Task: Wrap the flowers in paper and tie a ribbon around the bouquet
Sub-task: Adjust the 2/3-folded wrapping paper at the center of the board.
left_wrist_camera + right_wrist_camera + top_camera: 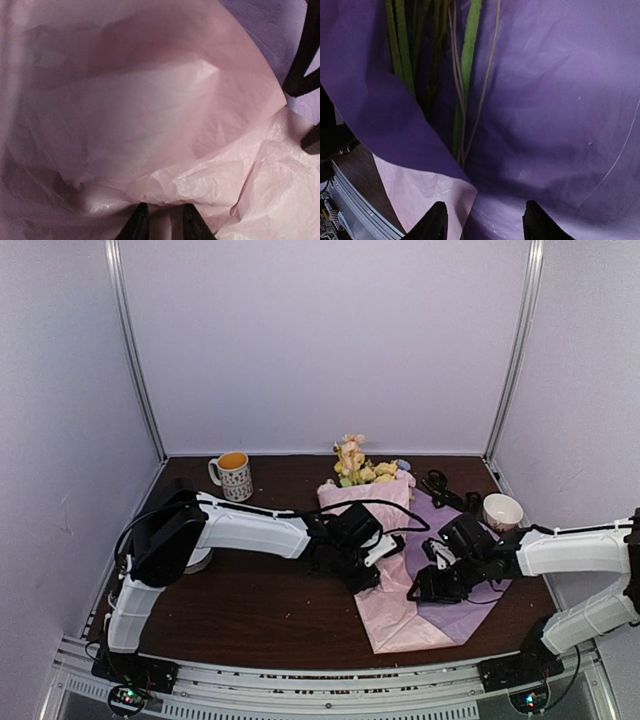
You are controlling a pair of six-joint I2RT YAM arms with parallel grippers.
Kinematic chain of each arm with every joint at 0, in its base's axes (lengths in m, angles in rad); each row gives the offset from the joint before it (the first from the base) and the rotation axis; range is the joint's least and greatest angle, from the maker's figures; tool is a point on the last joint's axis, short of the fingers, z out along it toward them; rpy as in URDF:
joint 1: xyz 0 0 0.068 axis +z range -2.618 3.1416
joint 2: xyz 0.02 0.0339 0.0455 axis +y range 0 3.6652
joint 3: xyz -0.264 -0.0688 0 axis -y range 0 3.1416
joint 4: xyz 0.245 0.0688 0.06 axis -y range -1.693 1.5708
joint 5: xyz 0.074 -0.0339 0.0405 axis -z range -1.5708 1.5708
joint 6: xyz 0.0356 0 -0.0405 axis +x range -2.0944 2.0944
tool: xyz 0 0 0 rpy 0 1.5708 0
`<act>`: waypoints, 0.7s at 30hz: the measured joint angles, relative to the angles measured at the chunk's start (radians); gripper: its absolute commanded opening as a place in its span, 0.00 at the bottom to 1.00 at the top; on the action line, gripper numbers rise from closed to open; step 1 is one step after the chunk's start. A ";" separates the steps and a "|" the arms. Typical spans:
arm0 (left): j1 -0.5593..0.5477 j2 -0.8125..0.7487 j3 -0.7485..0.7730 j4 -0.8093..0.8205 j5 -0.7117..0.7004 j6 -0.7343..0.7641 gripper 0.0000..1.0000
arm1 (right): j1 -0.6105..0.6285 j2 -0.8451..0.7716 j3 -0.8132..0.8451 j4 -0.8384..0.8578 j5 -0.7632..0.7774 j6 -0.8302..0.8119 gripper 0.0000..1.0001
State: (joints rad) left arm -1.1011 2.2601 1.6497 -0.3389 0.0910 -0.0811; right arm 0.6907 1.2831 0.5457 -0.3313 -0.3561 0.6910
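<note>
The flowers (355,465) lie at the back centre, yellow and peach blooms sticking out of the pale pink paper (395,610), which runs toward the near edge. A purple sheet (455,615) lies under and beside it. My left gripper (365,575) sits on the pink roll; in the left wrist view it (164,206) is part open over a crinkled fold of paper (150,125). My right gripper (425,585) is open over the purple sheet (560,100), its jaws wide with nothing gripped. Green stems (465,75) show between purple folds. The black ribbon (437,485) lies at the back right.
A patterned mug (233,475) stands at the back left. A small pale bowl (502,510) sits near the right wall, by the ribbon. The metal rail (330,685) runs along the near edge. White walls close in the table on three sides.
</note>
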 measured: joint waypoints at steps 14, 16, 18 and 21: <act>0.000 0.000 -0.003 0.002 0.004 0.000 0.28 | -0.130 0.045 0.117 0.139 -0.171 -0.060 0.55; 0.000 0.000 -0.004 0.005 0.005 0.000 0.28 | -0.130 0.040 0.115 0.160 -0.187 -0.060 0.55; 0.001 0.000 -0.005 0.006 0.007 0.000 0.28 | -0.130 0.038 0.112 0.175 -0.193 -0.058 0.54; 0.001 0.000 -0.006 0.009 0.009 0.000 0.27 | -0.130 0.038 0.106 0.186 -0.194 -0.056 0.50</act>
State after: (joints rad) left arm -1.1000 2.2597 1.6436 -0.3302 0.1001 -0.0811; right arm 0.5606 1.3209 0.6518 -0.1452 -0.5499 0.6353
